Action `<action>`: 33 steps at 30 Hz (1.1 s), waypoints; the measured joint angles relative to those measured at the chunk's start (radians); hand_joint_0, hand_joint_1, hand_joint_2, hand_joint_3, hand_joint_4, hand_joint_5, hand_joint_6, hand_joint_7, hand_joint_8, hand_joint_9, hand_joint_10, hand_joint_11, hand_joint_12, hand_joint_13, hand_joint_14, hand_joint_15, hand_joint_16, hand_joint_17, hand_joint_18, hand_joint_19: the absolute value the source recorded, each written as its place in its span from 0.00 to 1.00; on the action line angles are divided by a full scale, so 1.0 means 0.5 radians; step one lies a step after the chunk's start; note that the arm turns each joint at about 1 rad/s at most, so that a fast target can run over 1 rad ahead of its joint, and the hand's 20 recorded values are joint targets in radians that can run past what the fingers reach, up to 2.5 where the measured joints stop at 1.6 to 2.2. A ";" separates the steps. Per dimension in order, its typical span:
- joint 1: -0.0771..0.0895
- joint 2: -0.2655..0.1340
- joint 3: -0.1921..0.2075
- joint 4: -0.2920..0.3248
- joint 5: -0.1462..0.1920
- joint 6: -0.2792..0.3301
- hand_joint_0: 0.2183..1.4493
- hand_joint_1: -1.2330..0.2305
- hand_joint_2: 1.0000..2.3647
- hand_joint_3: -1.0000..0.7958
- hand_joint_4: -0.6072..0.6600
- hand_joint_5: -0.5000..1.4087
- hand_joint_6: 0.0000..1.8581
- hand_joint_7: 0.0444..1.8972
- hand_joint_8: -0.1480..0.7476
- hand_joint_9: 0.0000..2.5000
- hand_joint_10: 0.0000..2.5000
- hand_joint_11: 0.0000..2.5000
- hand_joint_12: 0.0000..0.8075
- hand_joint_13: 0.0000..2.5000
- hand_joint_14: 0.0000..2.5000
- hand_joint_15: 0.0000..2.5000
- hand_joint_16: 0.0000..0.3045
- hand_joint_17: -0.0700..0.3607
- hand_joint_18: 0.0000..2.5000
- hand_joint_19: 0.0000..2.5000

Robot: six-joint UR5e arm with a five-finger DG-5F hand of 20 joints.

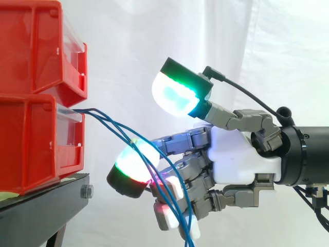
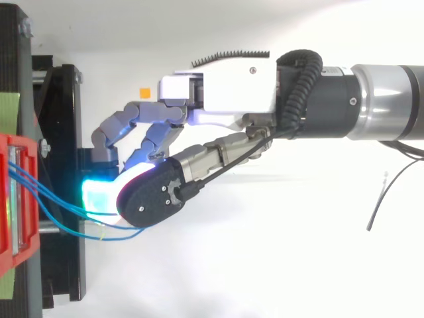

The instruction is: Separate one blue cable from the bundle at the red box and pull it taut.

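Note:
Several thin blue cables [image 1: 113, 126] leave the front of the lower red bin [image 1: 36, 144] and sag down to the right, crossing the camera side of my hand [image 1: 231, 154]. They run on below it to the view's bottom edge. From above, the blue cables [image 2: 46, 195] go from the red bin [image 2: 13, 199] in slack curves and pass under my hand [image 2: 218, 93]. The hand hangs in the air just right of the bins, level with the lower one. The cables lie close together, and none looks taut.
An upper red bin [image 1: 36, 46] is stacked on the lower one, and both stand on a black stand [image 1: 41, 206] at the left. A white curtain hangs behind. A loose dark wire [image 2: 381, 199] trails near the arm at the right.

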 measured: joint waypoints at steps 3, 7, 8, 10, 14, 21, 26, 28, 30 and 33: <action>0.007 0.000 0.000 0.009 0.029 0.001 0.22 0.39 0.00 0.28 0.61 0.17 0.37 0.49 0.54 0.35 0.00 0.42 0.48 0.33 0.01 0.29 0.16 0.42 0.31 0.35; 0.016 -0.001 0.000 0.031 0.069 0.004 0.28 0.35 0.00 0.28 0.58 0.17 0.41 0.47 0.51 0.35 0.01 0.43 0.45 0.34 0.01 0.30 0.14 0.39 0.31 0.36; 0.017 -0.001 0.000 0.035 0.073 0.004 0.30 0.36 0.00 0.30 0.58 0.17 0.42 0.47 0.51 0.36 0.01 0.43 0.44 0.34 0.01 0.30 0.14 0.38 0.31 0.36; 0.020 -0.001 0.000 0.040 0.078 0.005 0.30 0.37 0.01 0.33 0.58 0.17 0.43 0.47 0.51 0.36 0.01 0.44 0.44 0.34 0.01 0.30 0.14 0.38 0.32 0.36; 0.023 -0.001 0.000 0.040 0.079 0.006 0.31 0.39 0.01 0.36 0.58 0.17 0.44 0.48 0.51 0.37 0.01 0.44 0.44 0.35 0.01 0.30 0.14 0.38 0.32 0.36; 0.023 -0.001 0.000 0.036 0.072 0.002 0.31 0.41 0.01 0.41 0.57 0.16 0.46 0.50 0.52 0.38 0.01 0.45 0.44 0.35 0.01 0.30 0.14 0.38 0.32 0.36; 0.020 0.000 0.000 0.025 0.037 -0.002 0.32 0.35 0.01 0.43 0.57 0.16 0.47 0.49 0.51 0.37 0.00 0.45 0.44 0.35 0.01 0.30 0.14 0.38 0.33 0.36; 0.017 0.001 0.000 0.022 0.023 -0.003 0.32 0.34 0.01 0.43 0.58 0.16 0.47 0.49 0.51 0.37 0.00 0.45 0.44 0.35 0.01 0.30 0.14 0.38 0.33 0.36; 0.015 0.003 0.000 0.020 0.013 -0.004 0.32 0.32 0.01 0.43 0.57 0.16 0.47 0.48 0.51 0.37 0.00 0.45 0.44 0.35 0.01 0.30 0.14 0.38 0.33 0.36; 0.012 0.015 -0.001 0.013 0.003 -0.007 0.33 0.31 0.01 0.42 0.57 0.16 0.47 0.49 0.51 0.37 0.00 0.45 0.44 0.35 0.01 0.30 0.14 0.39 0.33 0.36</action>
